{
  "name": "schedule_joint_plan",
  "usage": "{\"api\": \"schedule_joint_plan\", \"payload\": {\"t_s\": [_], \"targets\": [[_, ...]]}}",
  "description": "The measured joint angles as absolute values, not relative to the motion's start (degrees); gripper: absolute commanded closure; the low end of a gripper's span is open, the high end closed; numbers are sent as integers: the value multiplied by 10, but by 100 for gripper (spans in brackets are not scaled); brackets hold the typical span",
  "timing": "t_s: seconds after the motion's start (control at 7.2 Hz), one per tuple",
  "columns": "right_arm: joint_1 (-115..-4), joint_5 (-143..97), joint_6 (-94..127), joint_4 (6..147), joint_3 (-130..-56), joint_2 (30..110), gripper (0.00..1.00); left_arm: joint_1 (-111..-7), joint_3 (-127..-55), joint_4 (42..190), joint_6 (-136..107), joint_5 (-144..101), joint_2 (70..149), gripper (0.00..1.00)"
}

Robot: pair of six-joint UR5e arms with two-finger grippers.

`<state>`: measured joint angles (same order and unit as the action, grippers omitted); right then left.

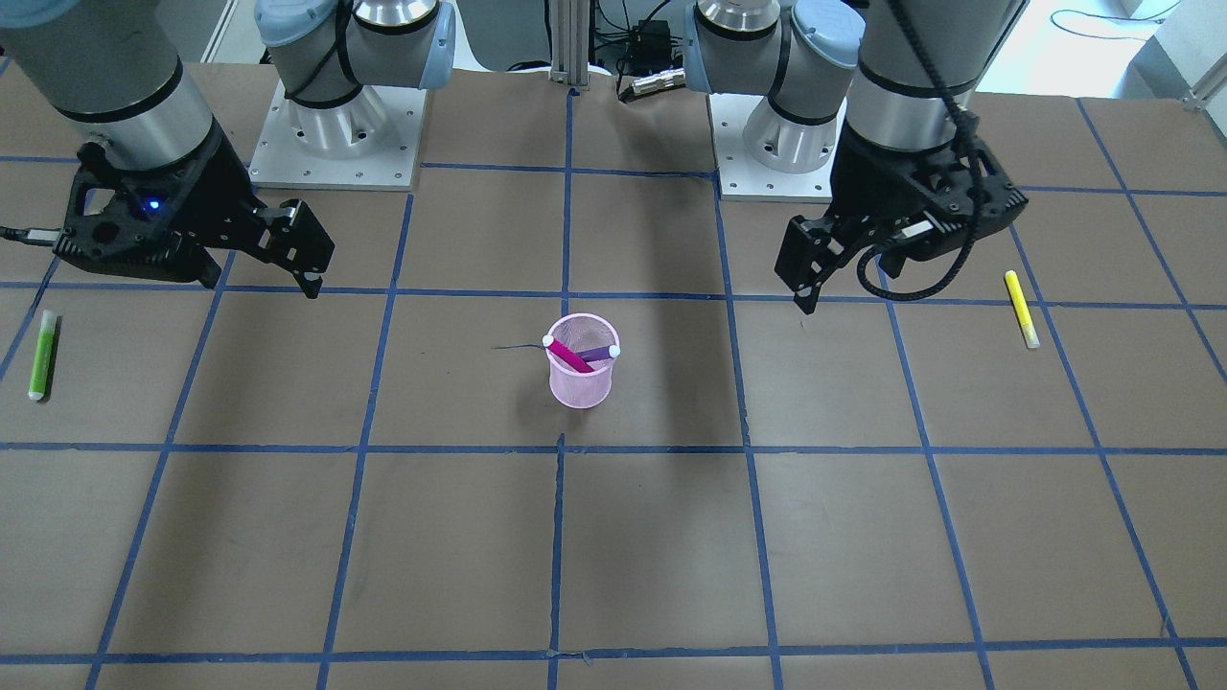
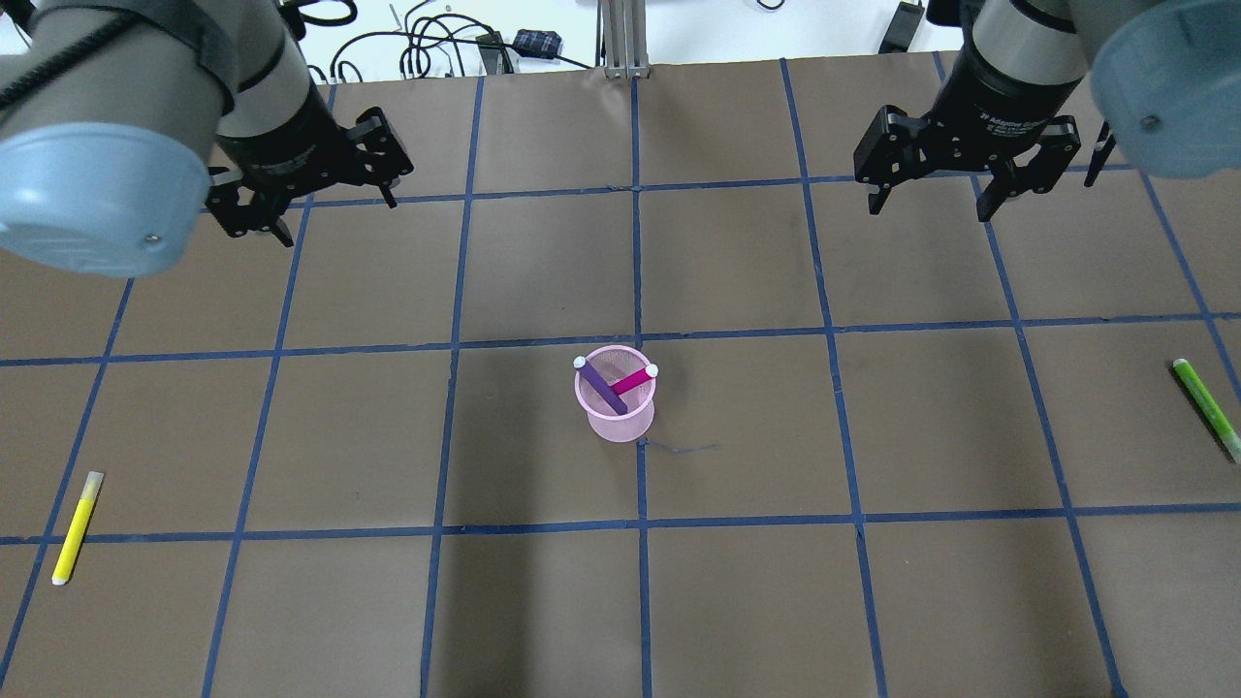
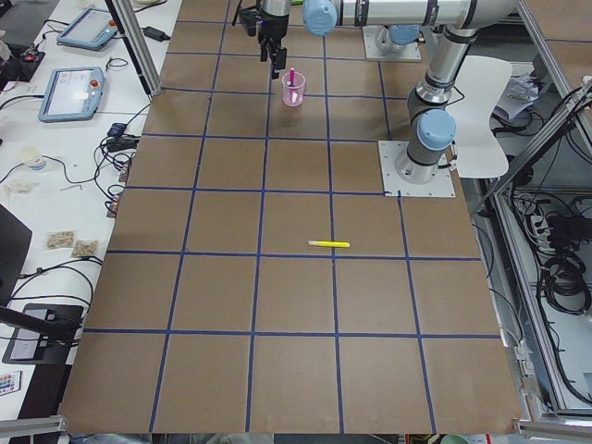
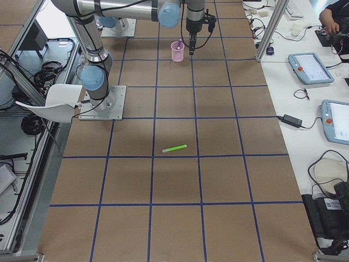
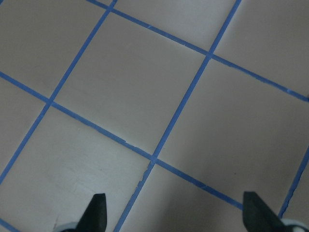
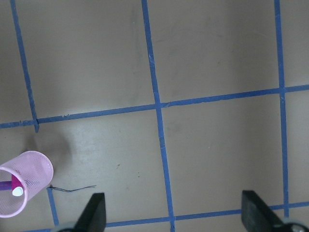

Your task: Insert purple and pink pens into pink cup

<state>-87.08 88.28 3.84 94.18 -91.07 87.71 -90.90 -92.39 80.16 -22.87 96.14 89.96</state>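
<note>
Standing upright near the middle of the worktop (image 2: pixel 776 582), the pink cup (image 2: pixel 621 428) holds both the purple pen (image 2: pixel 601 386) and the pink pen (image 2: pixel 632 380), which lean crossed inside it with their white tips at the rim. The left end effector (image 2: pixel 338 221) and the right end effector (image 2: pixel 930 211) hang well apart from the cup, each spread wide and gripping nothing. A yellow pen (image 2: pixel 76 528) and a green pen (image 2: pixel 1205 405) lie flat near opposite ends.
</note>
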Motion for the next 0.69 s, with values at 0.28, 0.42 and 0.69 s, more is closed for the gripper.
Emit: {"api": "schedule_joint_plan", "payload": {"t_s": [0.28,0.42,0.69], "targets": [[-870,884,37,941,-911,877,0,-894,-918,856,-162,935,870,0],[-870,884,36,941,-911,877,0,-894,-920,874,-113,920,859,0],[-869,887,34,936,-912,876,0,-896,-930,885,-13,913,847,0]]}}
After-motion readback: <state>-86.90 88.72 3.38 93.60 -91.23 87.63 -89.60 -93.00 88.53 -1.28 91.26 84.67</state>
